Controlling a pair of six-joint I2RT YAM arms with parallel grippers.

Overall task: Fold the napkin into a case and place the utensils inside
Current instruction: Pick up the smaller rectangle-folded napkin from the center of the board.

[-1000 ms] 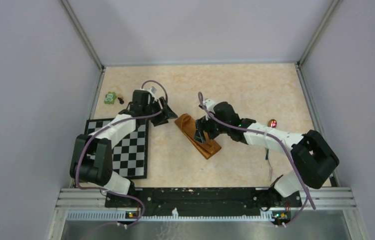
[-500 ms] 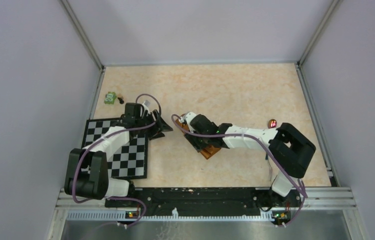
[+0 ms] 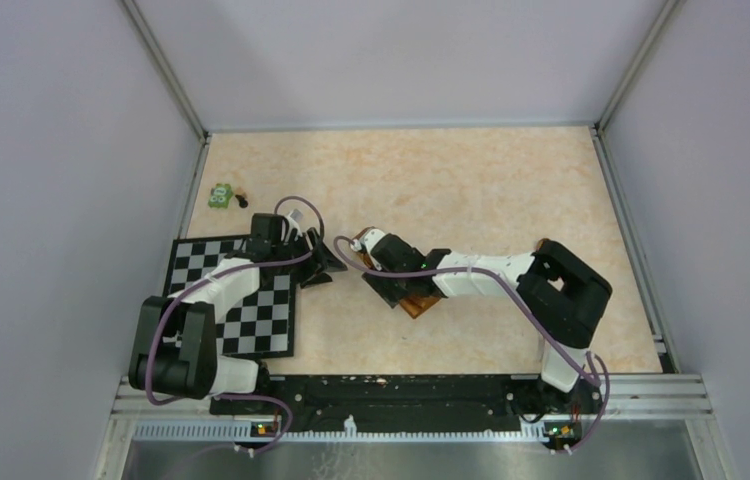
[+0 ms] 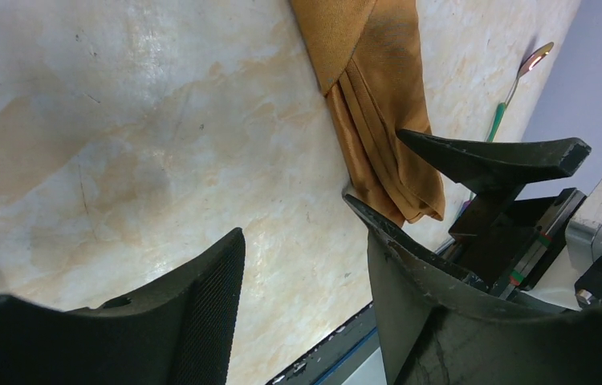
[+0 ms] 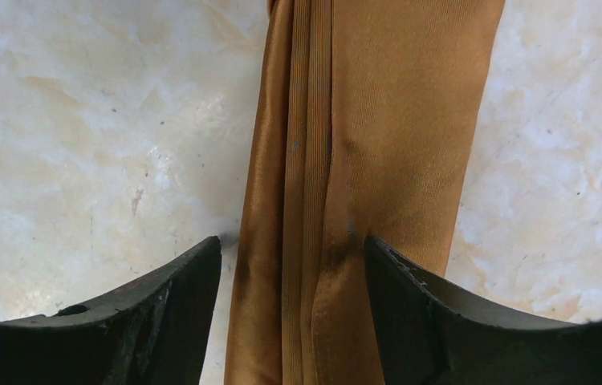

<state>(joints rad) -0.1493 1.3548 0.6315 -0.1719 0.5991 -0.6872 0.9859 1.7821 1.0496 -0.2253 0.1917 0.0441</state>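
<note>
The rust-orange napkin (image 5: 378, 120) lies folded into a narrow strip on the table. In the top view both its ends show from under my right arm. My right gripper (image 5: 291, 241) is open and low over the strip. Its left finger is beside the cloth's edge and its right finger is on the cloth. My left gripper (image 4: 294, 220) is open and empty over bare table just left of the napkin (image 4: 378, 96). In the top view the left gripper (image 3: 329, 265) and the right gripper (image 3: 383, 278) are close together. One utensil (image 4: 522, 68) with an iridescent head lies beyond the napkin.
The black-and-white checkered mat (image 3: 261, 310) lies at the left under my left arm. A small green toy (image 3: 220, 196) sits at the far left near the wall. My right arm's elbow (image 3: 563, 290) stands over the right part of the table.
My right gripper has come down over the far end of the napkin and its elbow has swung in. My left gripper has moved toward the near edge, closer to the right gripper.
</note>
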